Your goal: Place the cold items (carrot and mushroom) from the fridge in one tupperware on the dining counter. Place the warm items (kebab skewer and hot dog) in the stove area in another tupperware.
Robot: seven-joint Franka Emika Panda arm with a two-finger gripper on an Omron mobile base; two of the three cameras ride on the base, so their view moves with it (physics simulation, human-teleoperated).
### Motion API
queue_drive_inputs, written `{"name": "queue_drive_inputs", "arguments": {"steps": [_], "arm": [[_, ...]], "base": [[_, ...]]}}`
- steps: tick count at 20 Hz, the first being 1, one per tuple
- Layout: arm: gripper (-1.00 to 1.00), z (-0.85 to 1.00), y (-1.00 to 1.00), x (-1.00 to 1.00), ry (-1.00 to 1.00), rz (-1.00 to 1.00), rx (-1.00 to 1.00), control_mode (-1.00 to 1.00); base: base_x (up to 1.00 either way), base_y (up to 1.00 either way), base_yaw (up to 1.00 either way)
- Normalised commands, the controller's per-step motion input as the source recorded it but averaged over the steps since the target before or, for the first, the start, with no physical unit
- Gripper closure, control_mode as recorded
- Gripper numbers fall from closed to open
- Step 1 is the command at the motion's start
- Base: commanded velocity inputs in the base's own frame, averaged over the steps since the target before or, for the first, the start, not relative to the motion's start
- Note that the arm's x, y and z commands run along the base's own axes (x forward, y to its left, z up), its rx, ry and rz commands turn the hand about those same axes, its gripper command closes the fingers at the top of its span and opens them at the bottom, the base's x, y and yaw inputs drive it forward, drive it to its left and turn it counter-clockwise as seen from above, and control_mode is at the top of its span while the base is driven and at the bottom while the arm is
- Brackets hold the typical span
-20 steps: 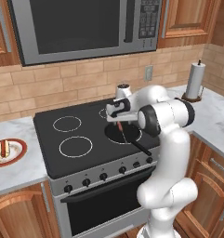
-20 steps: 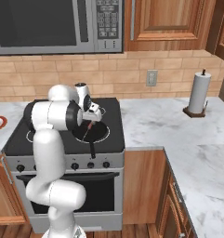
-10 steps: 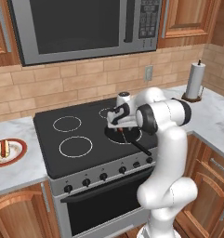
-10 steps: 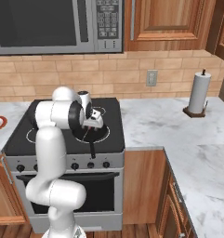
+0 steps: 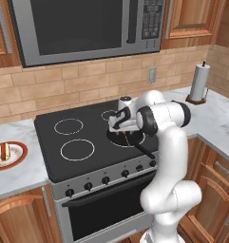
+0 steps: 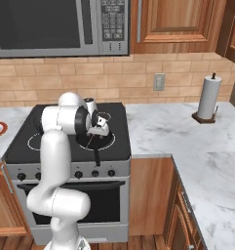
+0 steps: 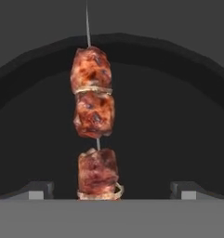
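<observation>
The tool (image 7: 111,189) hangs low over a dark frying pan (image 7: 178,116) on the front right burner of the stove (image 5: 87,137), pointing down into it. Its two dark fingertips (image 7: 36,189) stand far apart, one at each side of the hand view's lower edge, with nothing clamped between them.

The kebab skewer (image 7: 94,125) lies in the pan right under the tool, running away from it along the gap between the fingertips. It sits somewhat closer to the fingertip on the left side of the hand view than to the other one, and it touches neither. Three browned meat chunks are threaded on it: two pressed together farther from the tool, one alone nearest to it, with a bit of bare stick between. The thin point of the stick reaches out past the farthest chunk towards the pan's far rim.

In the left base view the tool (image 5: 119,124) is seen above the pan (image 5: 125,138), whose black handle juts out towards the stove's front edge. In the right base view the tool (image 6: 98,128) sits over the same pan (image 6: 97,141).

Well off to the tool's left, past the stove, the hot dog (image 5: 4,152) rests on a red-rimmed plate (image 5: 16,159) on the marbled counter (image 5: 21,173). Far to the right, a paper towel roll (image 6: 208,97) stands upright on the counter (image 6: 187,141).
</observation>
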Motion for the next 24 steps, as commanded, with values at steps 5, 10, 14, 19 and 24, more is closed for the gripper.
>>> {"name": "queue_drive_inputs", "arguments": {"steps": [5,10,14,19,24], "arm": [[-1.00,-0.02,0.00,0.21,0.00,0.00,0.00,-1.00],[1.00,0.00,0.00,0.02,0.00,0.00,0.00,-1.00],[1.00,0.00,0.00,-0.02,0.00,0.00,0.00,-1.00],[1.00,0.08,0.00,-0.28,0.00,0.00,0.00,-1.00],[1.00,0.49,0.00,-0.83,0.00,-0.07,-0.01,-1.00]], "base": [[0.00,0.00,0.00],[0.00,0.00,0.00],[0.00,0.00,0.00],[0.00,0.00,0.00],[0.00,0.00,0.00]]}}
